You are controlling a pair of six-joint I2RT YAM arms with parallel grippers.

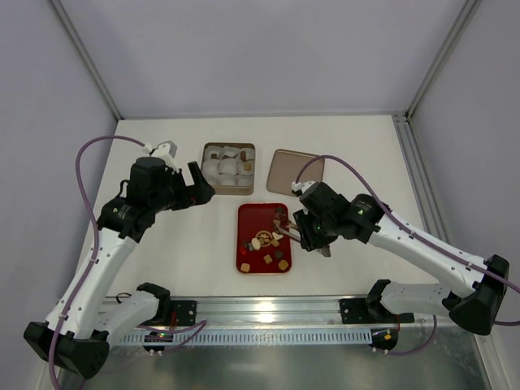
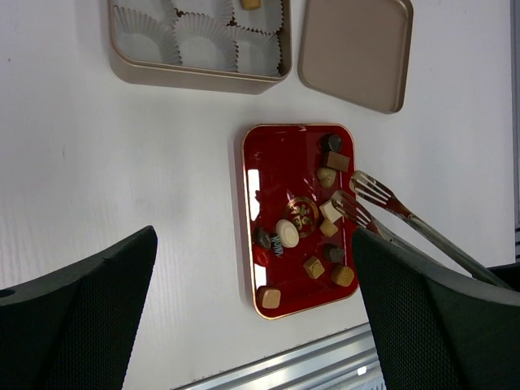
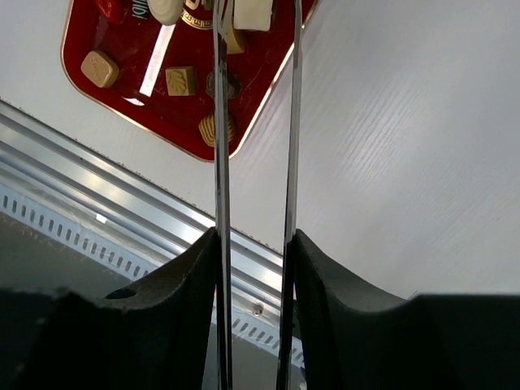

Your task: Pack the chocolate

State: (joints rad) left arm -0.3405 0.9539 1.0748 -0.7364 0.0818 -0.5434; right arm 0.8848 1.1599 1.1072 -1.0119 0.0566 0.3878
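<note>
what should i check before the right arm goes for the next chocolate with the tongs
1. Tongs held in right gripper: ok, both arms sit between its fingers.
2. Tong tips apart: ok, open at the right edge of the red tray.
3. Chocolates in the tray to pick: ok, several.
4. Box open: ok, lid lies beside it.
5. Empty paper cups in the box: ok.
6. A piece lined up between the tips: cannot tell.
</note>
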